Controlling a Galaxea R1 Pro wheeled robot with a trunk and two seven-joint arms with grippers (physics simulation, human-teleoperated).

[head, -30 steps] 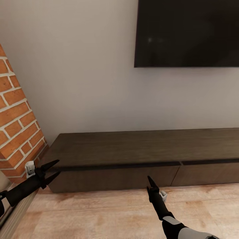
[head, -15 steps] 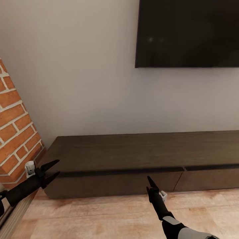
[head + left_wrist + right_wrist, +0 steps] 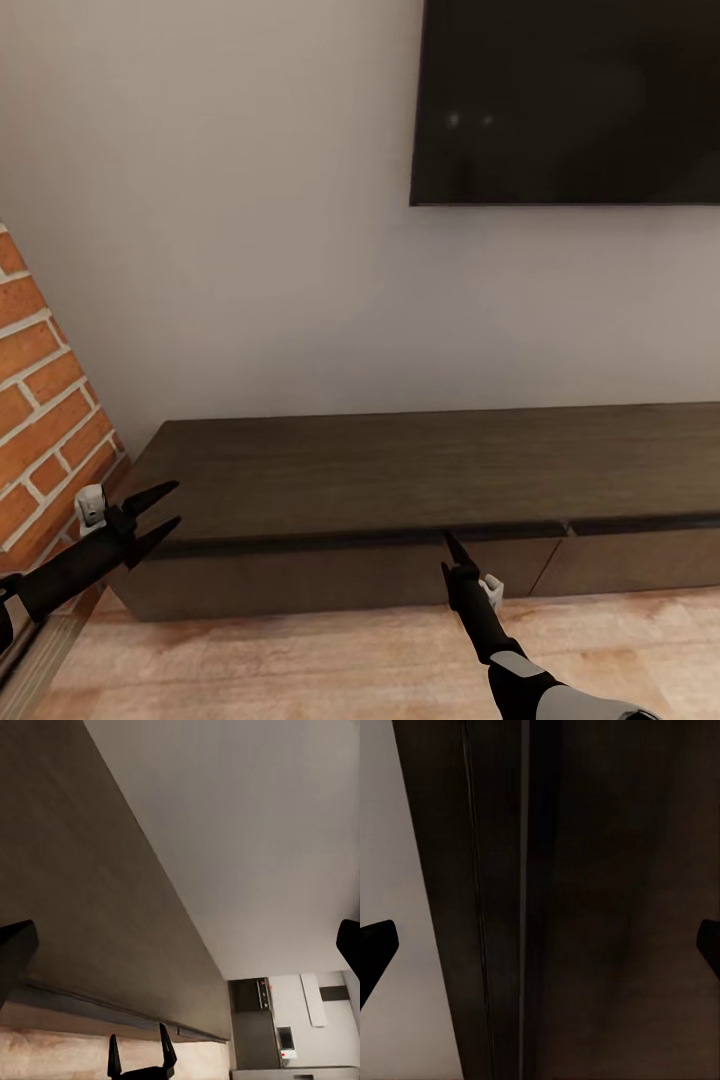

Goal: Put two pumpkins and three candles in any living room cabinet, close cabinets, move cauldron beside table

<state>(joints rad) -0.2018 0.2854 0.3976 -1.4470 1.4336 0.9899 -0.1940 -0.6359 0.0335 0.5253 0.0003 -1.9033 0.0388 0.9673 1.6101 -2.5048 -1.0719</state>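
The whole head view has slid since a second ago: the cabinet (image 3: 400,480) now sits lower in the picture and the brick wall (image 3: 45,430) takes up less of the left edge, so the camera has shifted with the robot while both arms keep their places in the frame. The cabinet runs long and low against the pale wall beneath the dark television (image 3: 565,100), its drawer fronts all flush and closed. No pumpkin, candle or cauldron is to be seen here.

The left end effector (image 3: 163,508) hangs with its fingers spread, near the cabinet's left end. The right end effector (image 3: 452,550) points at the seam under the top. In the head view its fingers look pressed together, but the right wrist view has the fingertips at opposite edges of the picture, so they are spread.

The step looks like closing in to open a drawer. With no handles, the right fingertip should hook the dark gap under the top and pull straight outward.

The left wrist view catches dark kitchen units (image 3: 259,1035) beyond the cabinet's far end.
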